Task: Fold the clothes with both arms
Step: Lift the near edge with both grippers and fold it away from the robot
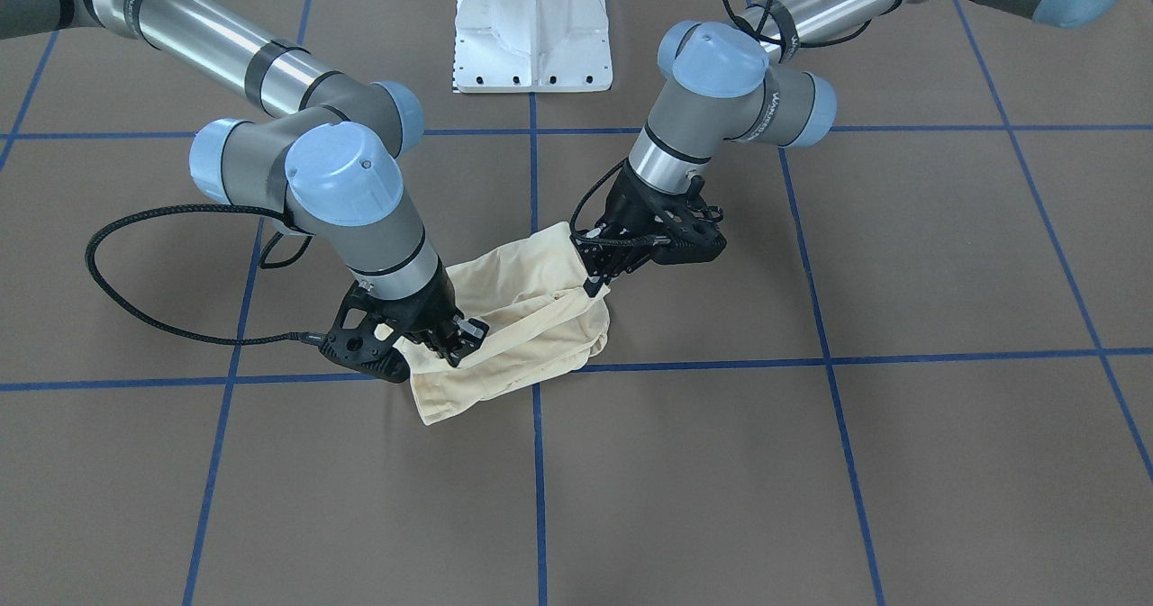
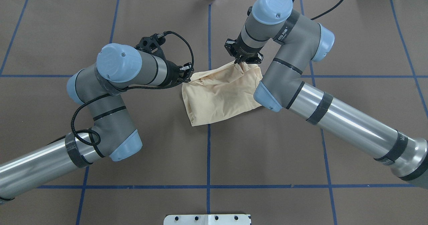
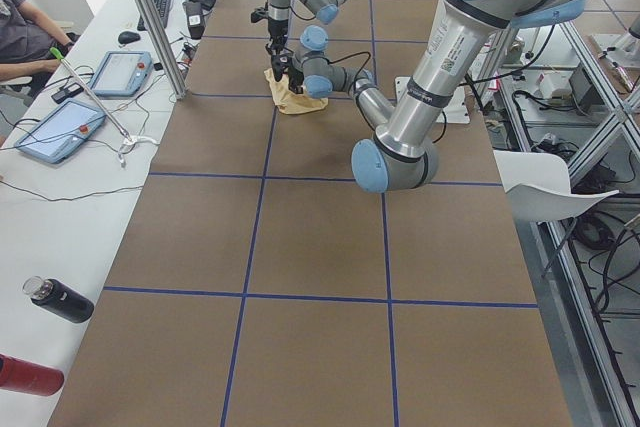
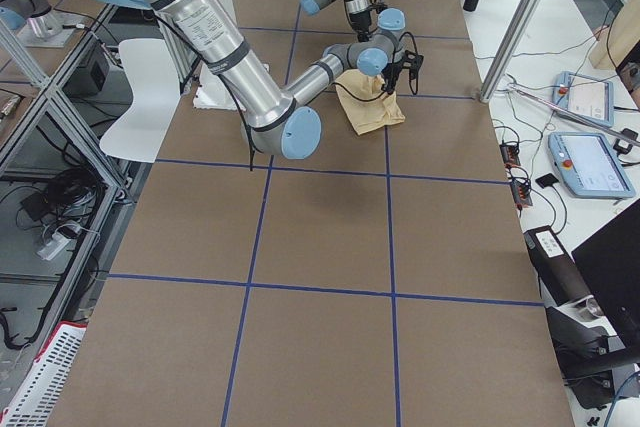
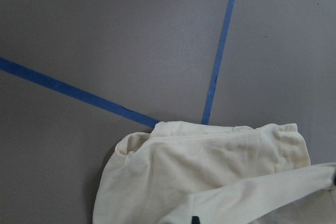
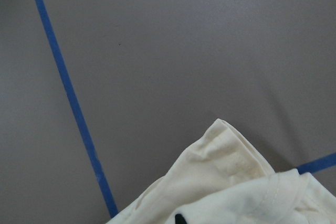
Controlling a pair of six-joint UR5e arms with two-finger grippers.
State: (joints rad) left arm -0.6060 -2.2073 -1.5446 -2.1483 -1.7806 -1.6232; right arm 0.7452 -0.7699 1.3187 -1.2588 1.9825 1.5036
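1. T-shirt [image 1: 518, 318]: pale cream-yellow and bunched into a loose, rumpled bundle. It rests on the table between our two grippers, one end at each. The bulk sags below and between the fingertips.
2. Left gripper [image 1: 594, 289]: fingers drawn narrow and pinched on an edge of the T-shirt. The cloth rises to a small peak at its tips, and the bundle spreads away from them toward the other gripper. In the left wrist view, a rounded fold lies just ahead of the fingers.
3. Right gripper [image 1: 458, 347]: fingers closed on a fold at the opposite end of the T-shirt. A taut band of cloth runs from its tips across the top of the bundle to the left gripper. In the right wrist view, a stitched corner of cloth juts out just ahead of the fingers.
4. Left arm [image 1: 721, 93] and right arm [image 1: 342, 183]: both wrists are angled down, converging on the bundle from opposite sides.
5. Table [image 1: 811, 480]: brown surface marked with blue tape lines [image 1: 539, 480]. One crossing of the lines lies partly under the bundle, beneath and between the grippers.
6. White pedestal base [image 1: 533, 30]: behind both grippers, well apart from the cloth.
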